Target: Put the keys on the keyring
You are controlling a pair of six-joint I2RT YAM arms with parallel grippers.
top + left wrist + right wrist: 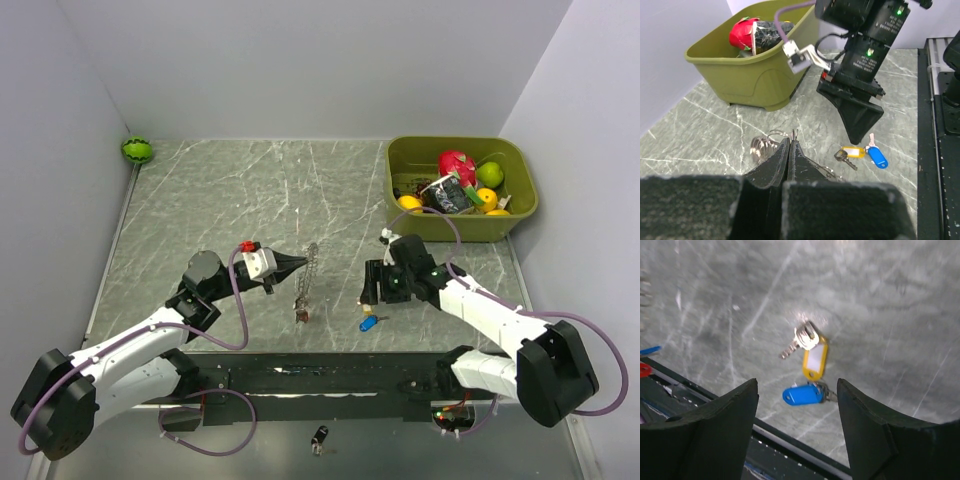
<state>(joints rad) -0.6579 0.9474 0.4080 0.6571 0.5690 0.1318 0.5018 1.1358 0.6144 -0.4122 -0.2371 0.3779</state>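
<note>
We pinch the thin grey metal keyring (pixel 309 278) in our left jaws, while our wide right jaws may merely skid the flat yellow- and blue-tagged silver keys (pixel 811 362).

Keys (pixel 812 362), silver with yellow and blue tags, are lying flat together; thin grey keyring (pixel 309 268) is hanging from our left jaws, apart to their left.
</note>
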